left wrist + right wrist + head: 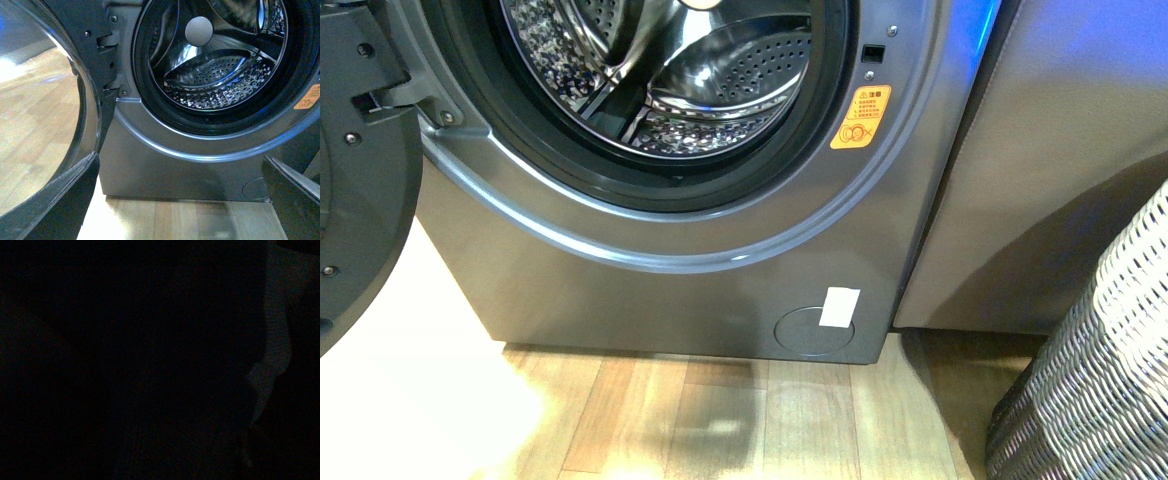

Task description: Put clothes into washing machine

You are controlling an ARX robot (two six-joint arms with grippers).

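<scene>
Faces grey metallic front-loading washing machine (650,290), dark round door (360,180) swung left of it, clearing the porthole for loading. Shows no clothes in shiny perforated steel drum (720,80). Holds left claw (180,156) released, empty, before the machine. Cannot tell right claw's state: dark view.

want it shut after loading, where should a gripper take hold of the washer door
Take the door by its rim on the side away from the hinge, coming from the robot's left so a push swings it toward the porthole. It stands swung open on the left; its free edge is out of view, so this is a guess.
</scene>
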